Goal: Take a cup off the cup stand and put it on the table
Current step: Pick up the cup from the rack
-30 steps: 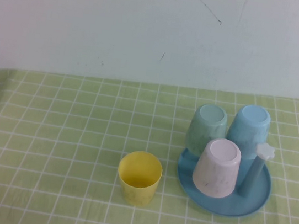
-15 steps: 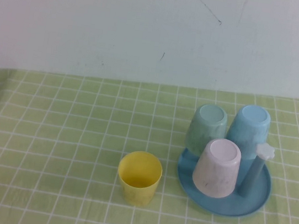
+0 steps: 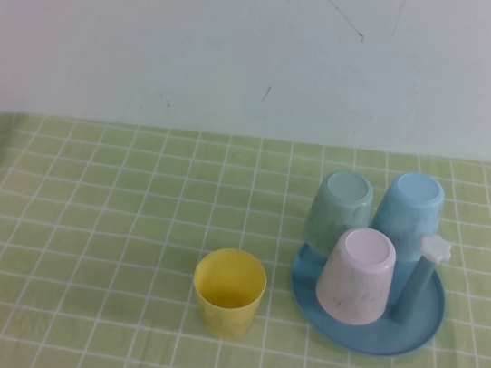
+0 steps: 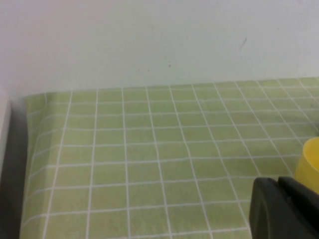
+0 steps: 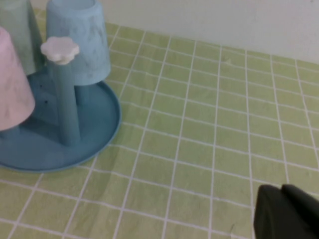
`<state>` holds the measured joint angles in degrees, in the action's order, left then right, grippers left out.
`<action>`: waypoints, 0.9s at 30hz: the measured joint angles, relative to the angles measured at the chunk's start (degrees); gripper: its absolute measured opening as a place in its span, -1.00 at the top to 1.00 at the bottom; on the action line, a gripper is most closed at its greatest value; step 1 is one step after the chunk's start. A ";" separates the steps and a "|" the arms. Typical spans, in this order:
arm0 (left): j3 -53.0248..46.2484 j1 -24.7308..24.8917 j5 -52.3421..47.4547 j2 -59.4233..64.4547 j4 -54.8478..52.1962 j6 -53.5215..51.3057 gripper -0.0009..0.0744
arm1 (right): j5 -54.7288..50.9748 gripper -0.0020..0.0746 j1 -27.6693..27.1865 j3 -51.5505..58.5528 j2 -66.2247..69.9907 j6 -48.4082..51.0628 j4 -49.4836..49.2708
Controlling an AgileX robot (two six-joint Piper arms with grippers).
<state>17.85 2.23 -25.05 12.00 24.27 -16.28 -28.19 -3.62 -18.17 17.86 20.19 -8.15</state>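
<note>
The pale pink cup stands upside down on a post at the front of the blue cup stand, at the right of the green grid table. It also shows in the right wrist view, on the stand. Neither gripper shows in the high view. My left gripper is shut and empty, well above the cloth just left of the yellow cup. My right gripper is shut and empty over the cloth, to the right of the stand.
A mint-green cup and a light blue cup sit upside down on the stand's back posts. One bare post with a white flower cap stands at its right. The yellow cup stands upright on the cloth left of the stand.
</note>
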 joint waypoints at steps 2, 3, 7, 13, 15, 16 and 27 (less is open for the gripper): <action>0.13 0.13 -0.61 1.62 1.03 -0.81 0.99 | 0.00 0.95 0.00 0.36 0.82 0.08 0.00; 0.21 0.13 -0.96 2.31 1.43 -1.74 0.99 | -0.10 0.95 0.00 0.36 1.10 0.22 0.00; 0.21 0.13 -3.19 5.23 1.66 -6.27 0.99 | -0.10 0.95 0.00 0.51 1.29 0.22 0.00; 3.49 0.13 -7.51 10.43 4.88 -11.82 0.99 | 1.62 0.95 0.00 2.51 1.29 0.35 0.00; 6.36 0.13 -9.70 12.87 6.26 -14.64 0.99 | 2.90 0.95 0.00 2.91 1.29 0.37 0.00; 8.03 0.13 -10.75 14.05 6.79 -15.47 0.99 | 3.36 0.95 0.00 3.05 1.29 0.47 0.00; 24.02 0.13 -19.19 27.91 9.12 -16.84 0.99 | 4.86 0.95 0.00 3.16 1.29 0.47 -0.46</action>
<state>41.87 2.36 -44.25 39.92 33.39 -33.12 -23.33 -3.62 -15.02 19.15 20.66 -8.61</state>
